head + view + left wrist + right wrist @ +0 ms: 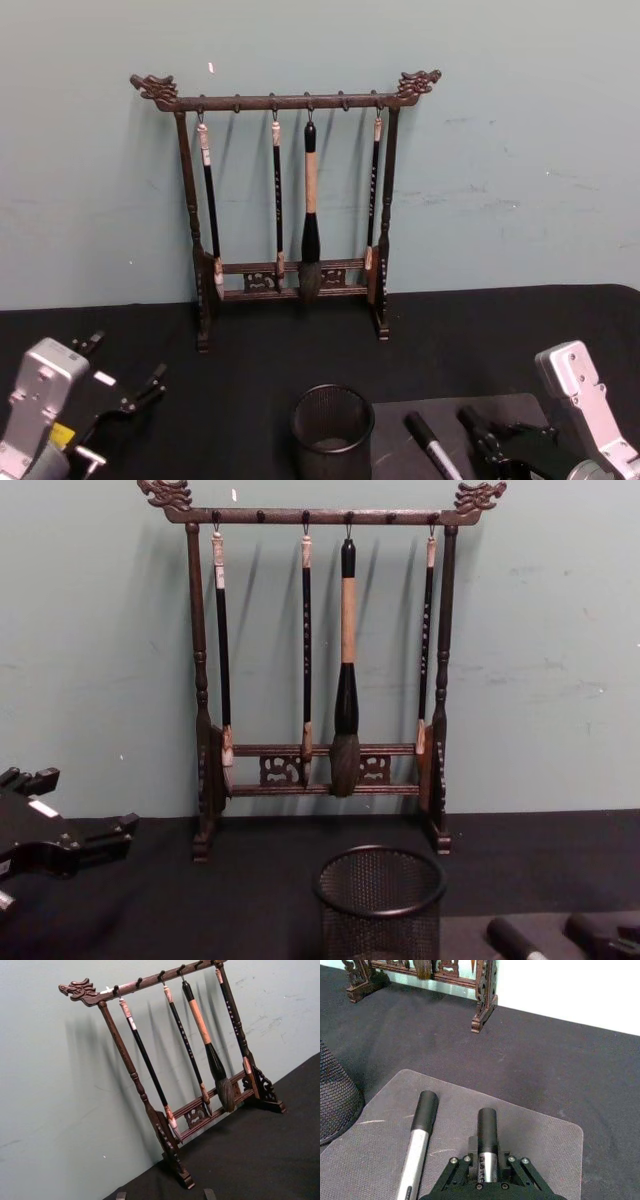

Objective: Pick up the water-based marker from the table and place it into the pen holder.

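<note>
**Right gripper** (487, 1174): its jaws are clamped on the silver barrel of the water-based marker (487, 1127), whose black cap points away from the wrist. Whether the marker is clear of the grey mat (540, 1130) under it cannot be told. In the head view this gripper sits low in the lower right corner, with its silver arm link entering from the right edge.

**Second marker** (422, 1125): it lies flat on the same mat, just beside the held marker and roughly parallel to it, not touching. It lies between the held marker and the pen holder.

**Pen holder** (332, 425): a black wire-mesh cup, upright at bottom centre of the head view, at the mat's left edge.

**Left gripper** (118, 372): it is in the lower left of the head view with its fingers spread apart, low over the black table cover (250, 360) and well apart from the pen holder.

**Brush rack** (285, 101): made of dark wood, it stands at the rear against the pale green wall, behind the pen holder. Four calligraphy brushes (311, 200) hang from its top bar, and it is well apart from both grippers.
</note>
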Tool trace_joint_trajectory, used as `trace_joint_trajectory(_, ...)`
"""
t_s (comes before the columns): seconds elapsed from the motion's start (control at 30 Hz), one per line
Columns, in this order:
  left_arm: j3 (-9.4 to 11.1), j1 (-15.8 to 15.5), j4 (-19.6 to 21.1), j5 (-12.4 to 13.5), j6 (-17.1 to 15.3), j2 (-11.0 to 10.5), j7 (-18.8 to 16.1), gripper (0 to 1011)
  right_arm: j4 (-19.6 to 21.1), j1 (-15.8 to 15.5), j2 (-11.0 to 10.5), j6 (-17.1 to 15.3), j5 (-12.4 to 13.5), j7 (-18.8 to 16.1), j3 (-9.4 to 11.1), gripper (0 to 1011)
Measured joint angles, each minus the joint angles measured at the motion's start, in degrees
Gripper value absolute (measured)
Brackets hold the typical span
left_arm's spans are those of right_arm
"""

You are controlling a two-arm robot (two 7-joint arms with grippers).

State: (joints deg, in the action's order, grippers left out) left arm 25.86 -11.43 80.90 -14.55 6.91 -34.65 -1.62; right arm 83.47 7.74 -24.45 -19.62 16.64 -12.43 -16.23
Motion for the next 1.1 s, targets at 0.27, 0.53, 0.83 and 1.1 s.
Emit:
trace_joint_trajectory(0.27, 0.00, 0.00, 0.00, 0.00, 0.00, 0.00, 0.00, 1001, 0.00, 0.00, 0.00, 0.00, 0.00, 0.00, 0.00, 214)
trace_joint_trajectory(0.53, 0.00, 0.00, 0.00, 0.00, 0.00, 0.00, 0.00, 1001, 0.00, 0.00, 0.00, 0.00, 0.00, 0.00, 0.00, 214)
trace_joint_trajectory(0.83, 0.00, 0.00, 0.00, 0.00, 0.00, 0.00, 0.00, 1001, 0.51, -0.44, 0.60, 1.06, -0.50, -0.51, 1.35, 214)
trace_joint_trajectory(1.1, 0.00, 0.00, 0.00, 0.00, 0.00, 0.00, 0.00, 1001, 2.23, 0.53, 2.34, 7.96, 1.35, -4.18, 4.46, 214)
